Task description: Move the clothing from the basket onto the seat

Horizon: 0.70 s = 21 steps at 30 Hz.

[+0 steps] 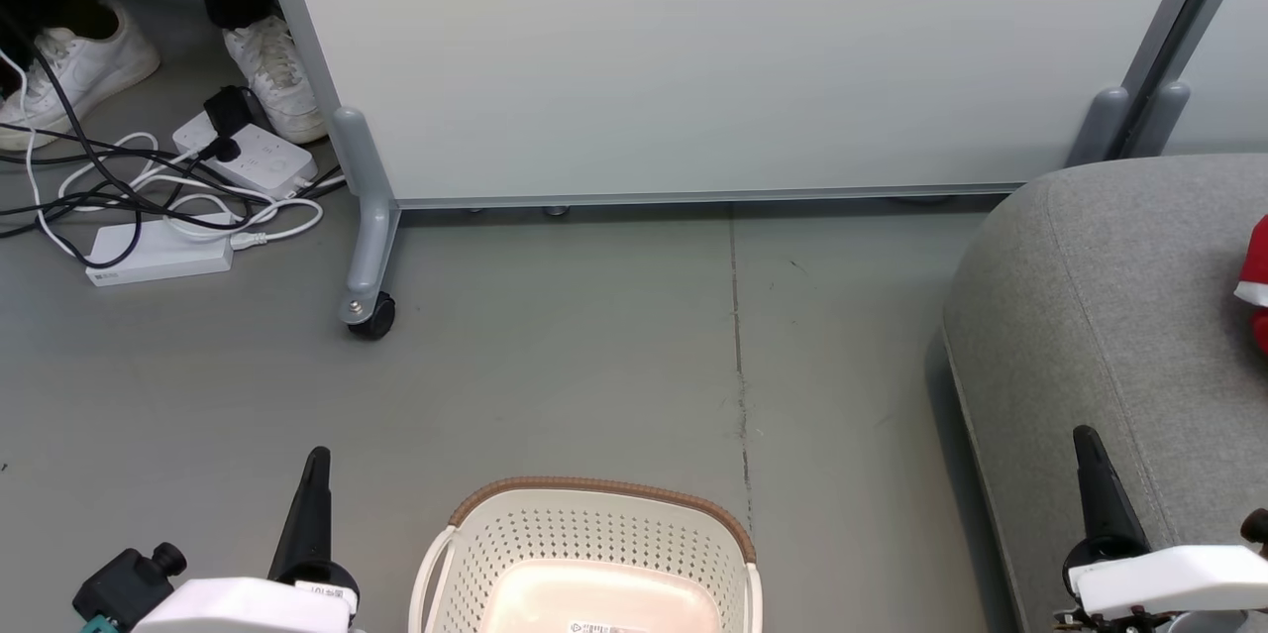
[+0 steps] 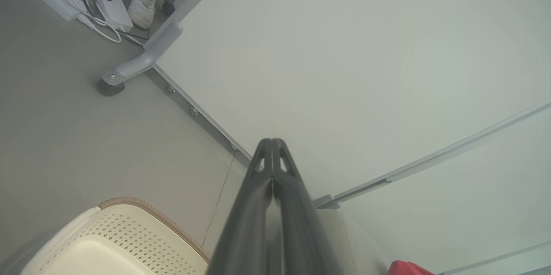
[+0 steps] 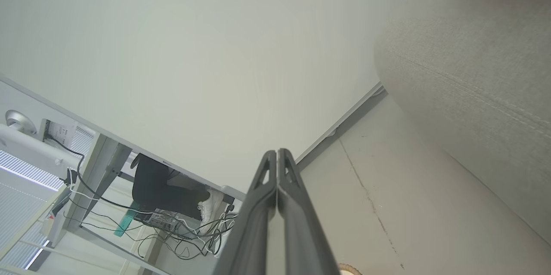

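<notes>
1. Right now your left gripper (image 1: pixel 316 463) sits at the near left. Its two dark fingers are pressed flat together, as the left wrist view makes plain.
2. Your right gripper (image 1: pixel 1087 437) is at the near right, fingers likewise closed on each other. Its tip shows against the near left side of the seat (image 1: pixel 1109 316).
3. You'll find the basket (image 1: pixel 594 487) on the floor (image 1: pixel 594 346) between your two grippers, closer to the left one and touching neither.
4. The clothing (image 1: pixel 1256 288) lies on the seat at the far right, cut by the picture's edge, as a red patch with a white part. It is well apart from both grippers, farther away than your right one and to its right.
5. In the right wrist view the clothing is only a red blur, so it is perhaps bunched rather than flat.
6. Beyond the basket stands a pale partition panel (image 1: pixel 693 58) on a castor (image 1: pixel 373 316). At the far left are a person's white shoes (image 1: pixel 272 73), power strips (image 1: pixel 158 255) and cables.
</notes>
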Tool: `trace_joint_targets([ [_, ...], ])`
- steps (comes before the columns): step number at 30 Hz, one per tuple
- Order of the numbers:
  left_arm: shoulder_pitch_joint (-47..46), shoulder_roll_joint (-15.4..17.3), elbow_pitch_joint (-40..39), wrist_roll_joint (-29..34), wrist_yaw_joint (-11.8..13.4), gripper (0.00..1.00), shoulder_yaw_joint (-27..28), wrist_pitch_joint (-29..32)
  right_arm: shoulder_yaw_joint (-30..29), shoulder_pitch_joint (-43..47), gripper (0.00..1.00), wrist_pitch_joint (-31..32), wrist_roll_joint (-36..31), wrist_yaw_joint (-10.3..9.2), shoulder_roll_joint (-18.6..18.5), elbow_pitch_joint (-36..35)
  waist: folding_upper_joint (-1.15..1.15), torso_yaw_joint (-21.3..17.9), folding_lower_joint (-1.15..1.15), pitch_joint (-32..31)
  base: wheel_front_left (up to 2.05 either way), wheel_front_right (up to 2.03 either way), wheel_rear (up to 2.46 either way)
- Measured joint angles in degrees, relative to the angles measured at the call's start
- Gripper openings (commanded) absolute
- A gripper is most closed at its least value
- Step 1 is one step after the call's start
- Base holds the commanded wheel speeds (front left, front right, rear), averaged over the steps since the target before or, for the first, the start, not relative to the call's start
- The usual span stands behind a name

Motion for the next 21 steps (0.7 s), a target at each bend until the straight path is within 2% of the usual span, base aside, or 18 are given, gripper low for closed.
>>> trace_joint_targets([
  [21, -1.49, 0.47, -0.81, -11.03, -0.04, 0.00, 1.53, 3.27, -0.99, -0.35, 0.00, 3.11, 12.47, -0.02, -0.12, -1.09, 0.00, -0.64, 0.00, 0.03, 0.00, 0.00, 0.00],
])
